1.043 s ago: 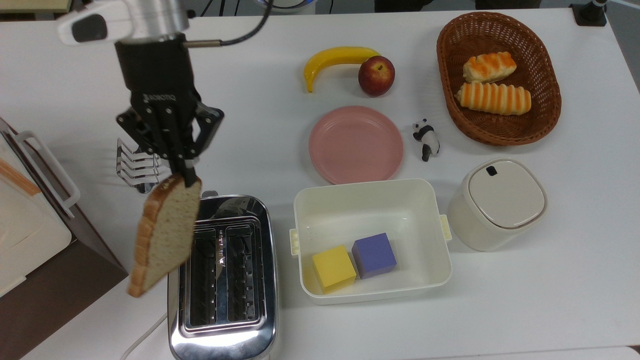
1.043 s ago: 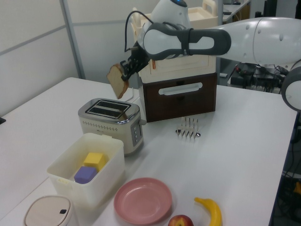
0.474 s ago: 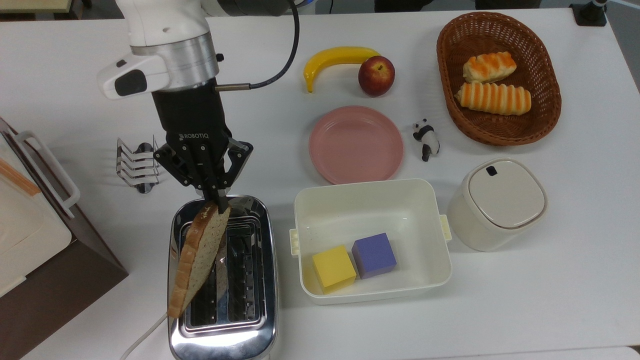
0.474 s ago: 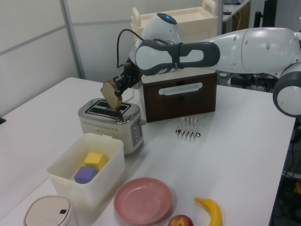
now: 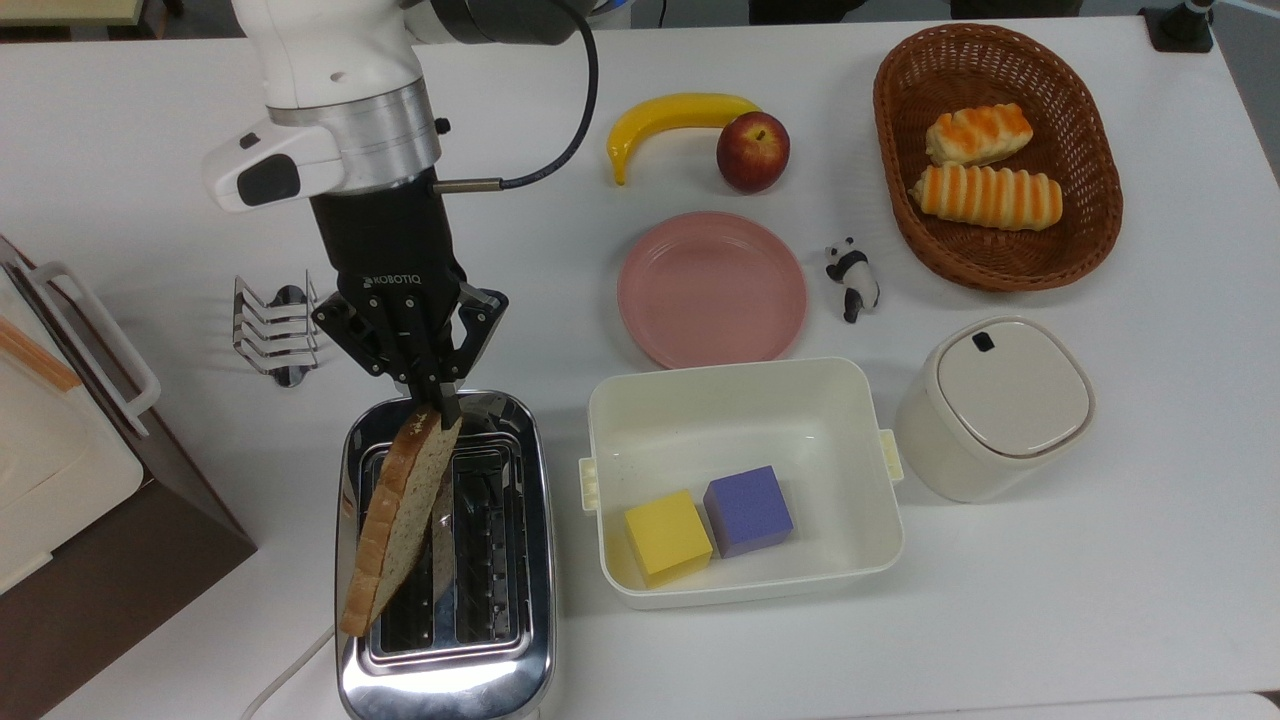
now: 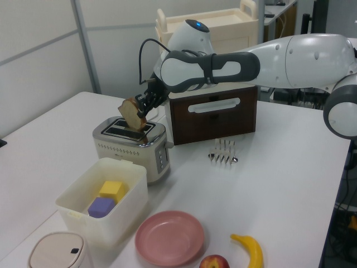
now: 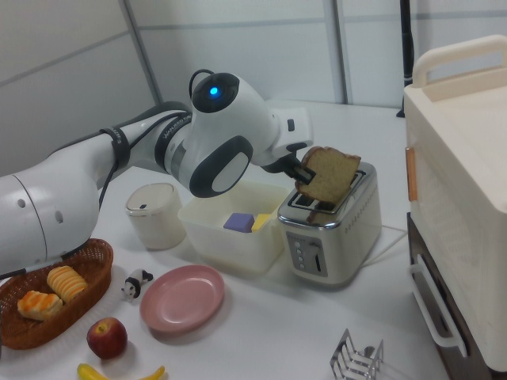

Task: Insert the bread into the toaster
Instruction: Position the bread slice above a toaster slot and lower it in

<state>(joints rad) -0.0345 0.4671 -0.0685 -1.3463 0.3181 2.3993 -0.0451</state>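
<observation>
Black two-finger gripper (image 5: 440, 408) clamped on the top corner of the tan wholemeal bread slice (image 5: 395, 520) — slice hanging edge-on, slanted across the shiny chrome two-slot toaster's (image 5: 446, 560) slot on the top view's left, long axis nearly along it, not yet dropped in.

bread (image 5: 395, 520) above toaster (image 5: 445, 660) slot

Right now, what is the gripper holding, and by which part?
The gripper is shut on the bread, pinching the slice at its upper crust edge, the end nearest the arm. The slice hangs tilted over the toaster, its lower end at a slot.
</observation>
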